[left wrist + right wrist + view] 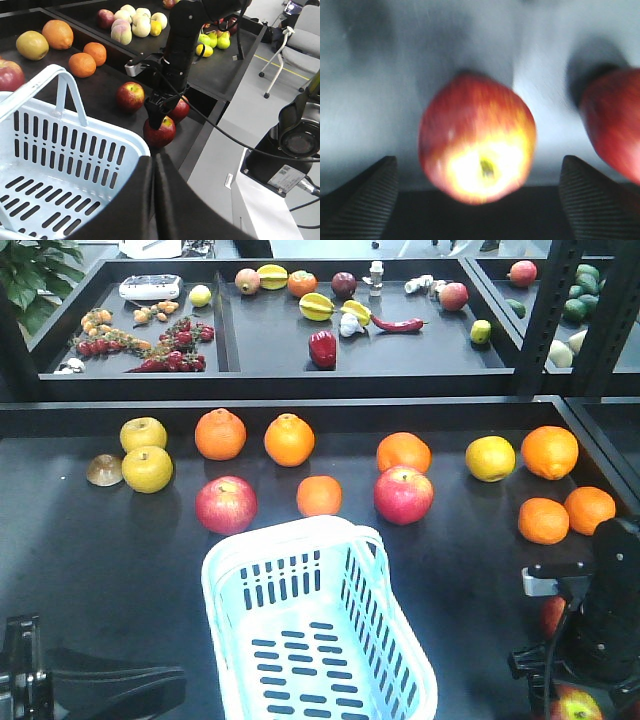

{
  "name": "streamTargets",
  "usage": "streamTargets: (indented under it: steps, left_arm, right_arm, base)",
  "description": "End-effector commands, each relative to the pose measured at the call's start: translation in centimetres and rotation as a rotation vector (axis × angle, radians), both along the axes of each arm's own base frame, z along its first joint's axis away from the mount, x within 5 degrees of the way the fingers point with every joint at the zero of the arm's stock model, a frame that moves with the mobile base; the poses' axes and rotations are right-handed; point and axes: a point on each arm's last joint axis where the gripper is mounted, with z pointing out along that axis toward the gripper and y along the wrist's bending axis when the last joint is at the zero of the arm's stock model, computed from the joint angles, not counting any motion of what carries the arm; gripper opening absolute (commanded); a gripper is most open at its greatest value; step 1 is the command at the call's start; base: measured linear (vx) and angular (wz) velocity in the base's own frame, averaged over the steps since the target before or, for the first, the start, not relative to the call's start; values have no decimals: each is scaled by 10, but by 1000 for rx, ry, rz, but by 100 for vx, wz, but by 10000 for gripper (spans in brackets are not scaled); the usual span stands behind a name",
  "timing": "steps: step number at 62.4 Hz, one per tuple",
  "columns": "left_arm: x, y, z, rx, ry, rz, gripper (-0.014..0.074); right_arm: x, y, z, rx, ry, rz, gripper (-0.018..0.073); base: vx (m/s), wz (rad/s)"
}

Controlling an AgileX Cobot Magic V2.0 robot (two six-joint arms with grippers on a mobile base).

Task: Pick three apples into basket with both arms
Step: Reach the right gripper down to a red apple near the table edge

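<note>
The pale blue basket [320, 630] stands at the table's front centre, empty; it also shows in the left wrist view [60, 165]. Two red apples [226, 504] [403, 494] lie just behind it. Three more apples lie at the front right; one apple [160, 132] sits directly under my right gripper [156, 116], with others beside it [131, 96] [179, 111]. In the right wrist view my right gripper [480, 200] is open, its fingers either side of that apple [477, 145], not touching it. My left gripper [155, 167] is shut and empty at the basket's near left side.
Oranges [220, 434] [319, 496] [549, 452] and yellow fruits [147, 468] [490, 458] lie around the apples. A raised shelf [300, 380] with mixed produce runs along the back. The right arm [605, 610] stands near the table's right edge [200, 145].
</note>
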Motion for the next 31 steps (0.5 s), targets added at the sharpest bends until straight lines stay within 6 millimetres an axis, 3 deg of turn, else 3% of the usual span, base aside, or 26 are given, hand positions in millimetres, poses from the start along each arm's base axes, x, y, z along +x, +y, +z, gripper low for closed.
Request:
streamTargets:
  steps: [1,31]
  left_arm:
    - [1,1,6,10,-30,4,-6]
    - [1,1,6,10,-30,4,-6]
  right_arm:
    - [7,-1,6,3,-36,2,613]
    - [10,-1,-21,5,27,1,591]
  base:
    - [0,0]
    - [0,0]
